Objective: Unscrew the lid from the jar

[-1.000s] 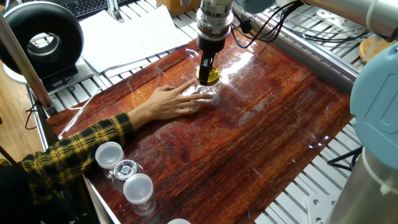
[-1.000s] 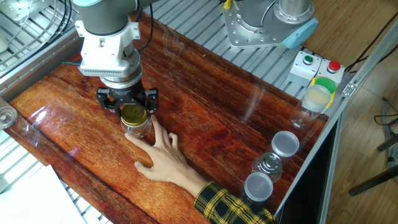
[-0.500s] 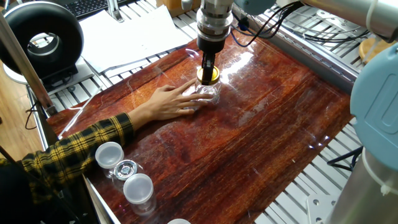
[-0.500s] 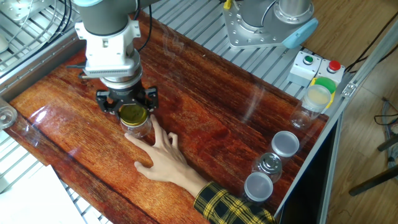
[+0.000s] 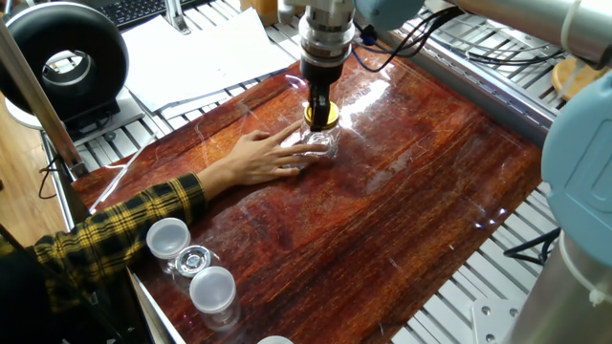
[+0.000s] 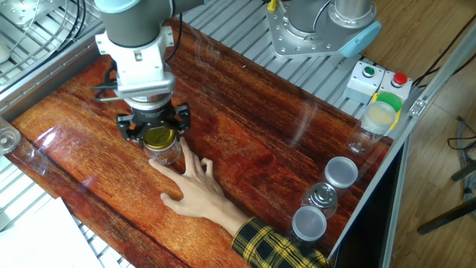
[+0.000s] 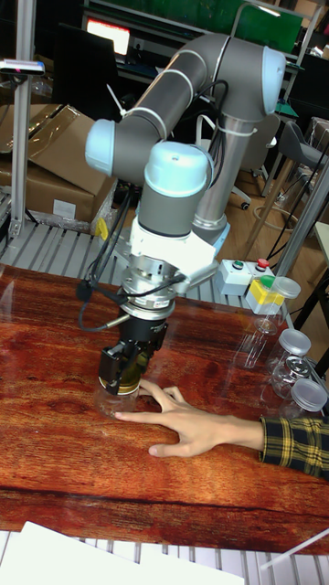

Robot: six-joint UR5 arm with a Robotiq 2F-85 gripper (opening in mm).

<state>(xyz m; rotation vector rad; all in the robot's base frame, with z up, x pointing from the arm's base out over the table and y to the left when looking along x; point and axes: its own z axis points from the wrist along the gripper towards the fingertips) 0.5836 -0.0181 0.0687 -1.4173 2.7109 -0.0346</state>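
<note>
Reddish, glossy wood-grain tabletop (image 6: 253,141) is filling the scene, ringed by grey aluminium framing. Over its far part, the grey-and-blue robot arm (image 7: 174,174) is reaching straight down. A person's bare hand (image 6: 195,195), in a yellow plaid sleeve, is lying flat and touching the small clear glass jar (image 6: 165,152). The black two-finger gripper (image 6: 158,132) is pinching the jar's round yellow-gold metal lid (image 6: 158,137), jaws pressing its rim.

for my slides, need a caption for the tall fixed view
UR5 gripper clamps the yellow-gold metal lid of a small clear glass jar steadied by a person's hand.
</note>
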